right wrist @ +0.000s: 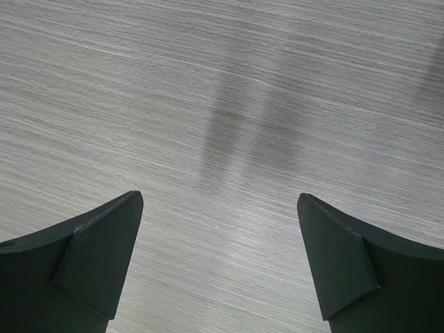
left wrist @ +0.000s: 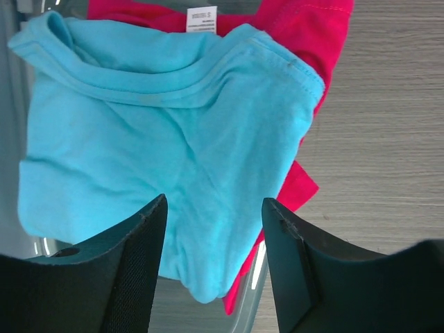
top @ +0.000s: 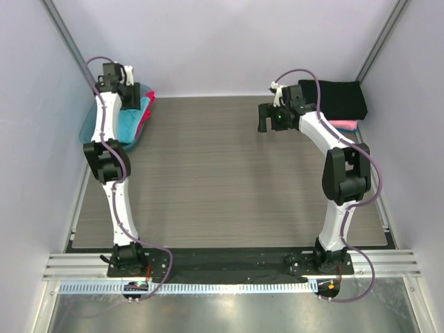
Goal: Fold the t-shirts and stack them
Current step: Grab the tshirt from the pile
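A turquoise t-shirt point(left wrist: 159, 146) lies crumpled on a red-magenta t-shirt point(left wrist: 305, 28) in the translucent tub; a white size tag shows at the red shirt's collar. Both show at the far left in the top view, the turquoise t-shirt point(top: 130, 119) beside the red one point(top: 148, 111). My left gripper point(left wrist: 214, 208) is open above the turquoise shirt's far part, holding nothing. A folded black t-shirt point(top: 336, 99) lies on a pink one point(top: 343, 125) at the far right. My right gripper point(right wrist: 220, 208) is open and empty above bare table, left of that stack.
The blue-grey plastic tub point(top: 91, 125) sits at the table's far left corner against the wall; its rim point(left wrist: 258, 277) shows below the shirts. The wood-grain table point(top: 222, 180) is walled on three sides. Arm bases are at the near edge.
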`<state>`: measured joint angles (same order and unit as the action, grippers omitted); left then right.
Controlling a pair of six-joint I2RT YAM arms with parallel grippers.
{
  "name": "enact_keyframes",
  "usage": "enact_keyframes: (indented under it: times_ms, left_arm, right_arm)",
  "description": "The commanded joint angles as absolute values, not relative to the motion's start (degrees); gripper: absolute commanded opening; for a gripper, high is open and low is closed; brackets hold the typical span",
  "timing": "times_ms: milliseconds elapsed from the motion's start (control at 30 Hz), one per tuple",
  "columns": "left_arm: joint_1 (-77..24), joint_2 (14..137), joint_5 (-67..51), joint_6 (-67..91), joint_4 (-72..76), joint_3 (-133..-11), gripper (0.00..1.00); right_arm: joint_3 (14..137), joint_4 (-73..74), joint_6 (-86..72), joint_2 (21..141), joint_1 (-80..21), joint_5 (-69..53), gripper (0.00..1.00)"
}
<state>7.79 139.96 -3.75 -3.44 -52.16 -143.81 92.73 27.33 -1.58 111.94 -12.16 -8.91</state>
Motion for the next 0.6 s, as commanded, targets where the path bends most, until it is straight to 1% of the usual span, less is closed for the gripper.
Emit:
enact_keyframes:
  times_ms: [0,500,567]
  left_arm:
    - [7.6,140.5,-7.2,-3.8,-51.8,-146.5,0.58]
    - [7.2,143.1,-8.5,-4.5,-52.4,-146.3,0.54]
    - [7.2,143.2,-8.3,-4.6,-52.4,-146.3,0.49]
  right_arm:
    - [94.0,25.8,-0.4,112.0,-13.0,-9.6,1.00]
    - [94.2,25.6,1.6,112.7,-14.2,-8.0,1.00]
    - [94.1,25.7,1.7,112.7,-14.2,-8.0,1.00]
